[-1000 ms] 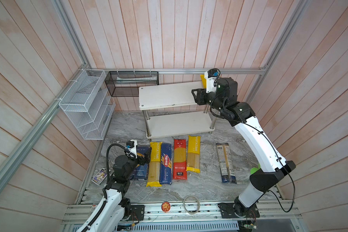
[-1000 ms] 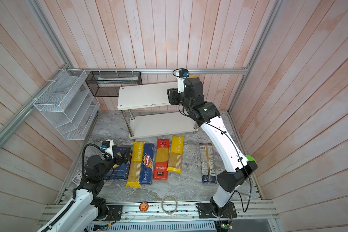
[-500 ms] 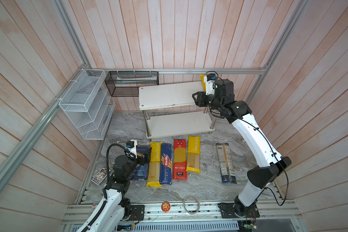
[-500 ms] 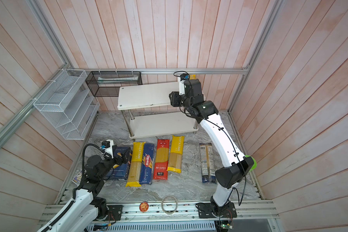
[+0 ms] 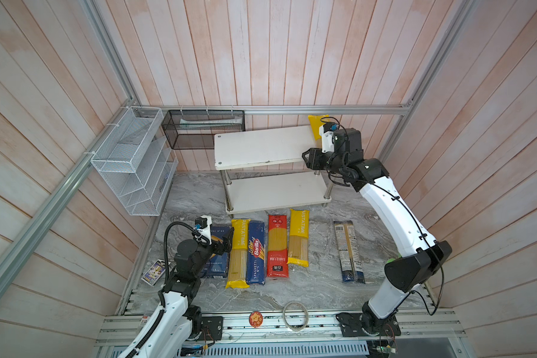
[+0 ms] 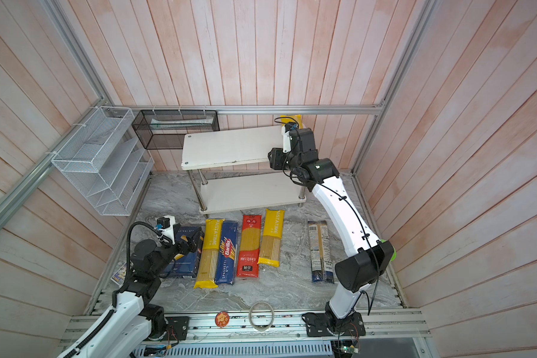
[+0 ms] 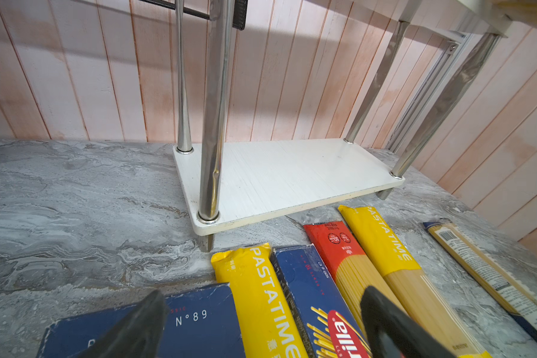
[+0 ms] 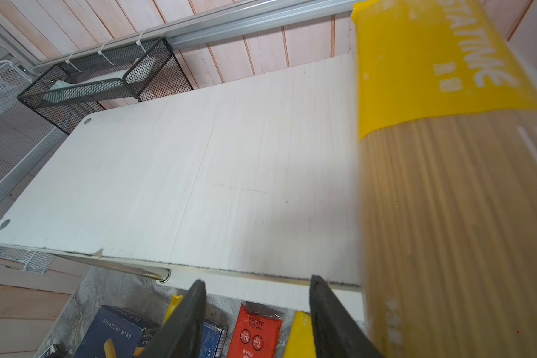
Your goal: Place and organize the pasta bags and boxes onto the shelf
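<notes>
The right fingers are standing partly open and holding nothing. They are hovering at the front edge of the shelf, by the right end of its top board. Just beside them a yellow PASTATIME bag is lying crosswise on that end of the board, its printed end sticking out past the back edge. The left fingers are gaping wide and empty, hanging low in front of the shelf over the rigatoni box. The spaghetti box, the red bag, a second yellow bag, a third yellow bag and the clear bag are all waiting on the counter in front of the shelf.

The shelved bag is looking longer than the board is deep, and it is sitting close to the board's end. A finger brushing it during a withdrawal could be swinging it round or tipping it off behind the shelf.

Against a second ago, the right hand is lower and has turned a little. The bag is lying in the same spot and the left arm is not moving. The right fingers are keeping nearly the same gap and seem slightly farther toward the shelf's front.
</notes>
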Controlling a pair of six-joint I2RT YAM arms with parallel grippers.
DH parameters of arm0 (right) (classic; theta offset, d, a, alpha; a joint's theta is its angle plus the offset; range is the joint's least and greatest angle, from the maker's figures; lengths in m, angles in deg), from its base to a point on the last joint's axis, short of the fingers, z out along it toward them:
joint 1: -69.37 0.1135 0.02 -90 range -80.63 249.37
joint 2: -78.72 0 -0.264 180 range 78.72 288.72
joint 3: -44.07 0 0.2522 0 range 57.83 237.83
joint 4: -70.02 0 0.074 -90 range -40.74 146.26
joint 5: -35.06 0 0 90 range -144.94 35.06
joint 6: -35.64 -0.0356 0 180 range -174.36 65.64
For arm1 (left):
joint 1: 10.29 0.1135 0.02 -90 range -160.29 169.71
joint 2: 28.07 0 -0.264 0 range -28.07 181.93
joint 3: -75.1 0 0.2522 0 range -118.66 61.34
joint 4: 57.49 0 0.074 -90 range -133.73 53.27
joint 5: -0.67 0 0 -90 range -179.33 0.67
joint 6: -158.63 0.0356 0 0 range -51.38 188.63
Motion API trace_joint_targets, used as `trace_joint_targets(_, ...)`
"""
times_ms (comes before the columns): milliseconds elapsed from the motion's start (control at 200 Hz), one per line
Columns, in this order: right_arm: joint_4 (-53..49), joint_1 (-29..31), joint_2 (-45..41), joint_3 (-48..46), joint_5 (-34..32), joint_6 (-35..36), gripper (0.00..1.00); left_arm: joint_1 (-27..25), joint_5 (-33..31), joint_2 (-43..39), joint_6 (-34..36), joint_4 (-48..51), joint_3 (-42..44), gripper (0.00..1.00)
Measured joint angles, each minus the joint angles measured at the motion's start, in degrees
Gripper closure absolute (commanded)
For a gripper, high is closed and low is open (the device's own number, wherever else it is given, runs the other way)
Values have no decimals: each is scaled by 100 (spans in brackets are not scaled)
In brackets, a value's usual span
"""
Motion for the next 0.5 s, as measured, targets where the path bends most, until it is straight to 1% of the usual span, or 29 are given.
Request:
trace_joint_targets(270, 85, -216, -195, -240, -2, -24, 46, 0, 0, 0, 0, 0, 0, 0)
trace_joint_targets(500, 90, -192, -240, -243, 57, 0, 45, 0, 0, 0, 0, 0, 0, 0)
